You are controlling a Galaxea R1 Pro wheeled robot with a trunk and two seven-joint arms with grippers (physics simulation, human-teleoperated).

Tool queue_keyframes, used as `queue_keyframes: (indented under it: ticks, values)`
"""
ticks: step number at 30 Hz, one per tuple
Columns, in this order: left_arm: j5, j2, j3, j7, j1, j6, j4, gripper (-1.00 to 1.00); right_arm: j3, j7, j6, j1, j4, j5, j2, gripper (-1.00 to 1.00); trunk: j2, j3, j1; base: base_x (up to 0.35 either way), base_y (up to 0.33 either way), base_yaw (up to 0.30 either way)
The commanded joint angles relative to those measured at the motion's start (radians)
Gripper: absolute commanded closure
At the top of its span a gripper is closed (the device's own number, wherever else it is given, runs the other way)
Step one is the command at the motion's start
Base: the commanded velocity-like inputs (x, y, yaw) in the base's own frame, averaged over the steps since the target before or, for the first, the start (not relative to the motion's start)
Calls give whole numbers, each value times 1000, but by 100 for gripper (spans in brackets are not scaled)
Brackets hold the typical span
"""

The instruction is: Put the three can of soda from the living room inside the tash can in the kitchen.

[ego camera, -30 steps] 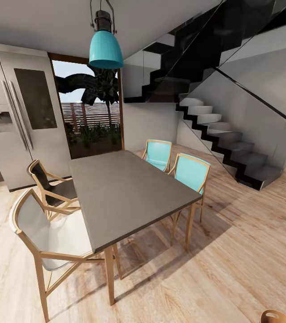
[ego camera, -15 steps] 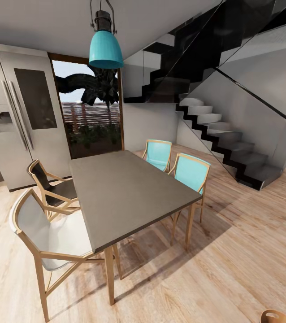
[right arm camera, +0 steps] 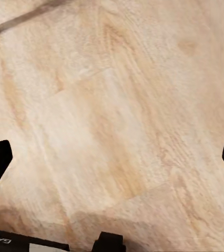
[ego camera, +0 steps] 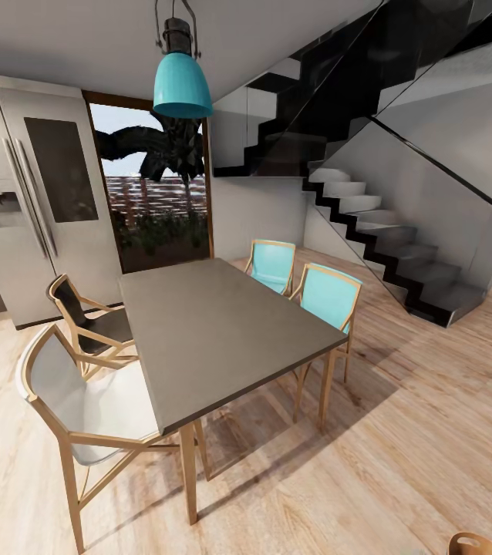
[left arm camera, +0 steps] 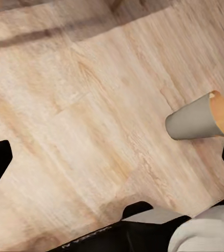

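Floor (right arm camera: 112, 105): light wood planks, bare beneath the right arm.

Left gripper (left arm camera: 112, 157): fingers spread wide, nothing between them, pointed down at the floor.

Right gripper (right arm camera: 112, 157): fingers likewise parted and empty, a carrying pose suited to driving rather than grasping.

Bin (left arm camera: 199, 118): tapered, grey outside, copper-toned inside, standing on the floor near the left gripper; likely the destination.

Dining table (ego camera: 215, 331): grey top, bare; wooden chair (ego camera: 84, 401) at its near corner, two turquoise chairs (ego camera: 327, 297) along the far edge.

Fridge (ego camera: 30, 208), pendant lamp (ego camera: 181, 85), staircase (ego camera: 385, 231): beyond.

Soda cans: not among these things; presumably elsewhere, awaiting collection.
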Motion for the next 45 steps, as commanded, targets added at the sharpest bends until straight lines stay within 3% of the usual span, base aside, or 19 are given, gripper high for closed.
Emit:
queue_keyframes:
  ticks: [1, 6, 12, 24, 33, 45]
  values:
    - [-1, 0, 0, -16, 0, 17, -29, -100, 0, 23, 0, 0, -13, 0, 0, -100, 0, 0, 0, 0, 0, 0]
    - [-1, 0, -2, -86, 0, 61, -125, -100, 0, 107, 0, 0, -48, 0, -1, -100, 0, 0, 0, 0, 0, 0]
    - [-3, 0, -1, -135, 0, 76, -158, -100, -2, 144, -1, 0, -60, -1, -2, -100, 0, 0, 0, 0, 0, 0]
    - [-4, 2, 34, -153, 0, 80, -166, -100, -3, 156, 0, 0, -65, -1, -2, -100, 0, 0, 0, 0, 0, 0]
    - [-5, 2, 42, -154, 1, 81, -167, -100, -3, 159, 6, 0, -65, -2, -2, -100, 0, 0, 0, 0, 0, -3]
    - [-5, 2, 43, -154, 0, 81, -167, -100, -2, 160, 163, 0, -69, -3, -2, -100, 0, 0, 0, 0, 0, -160]
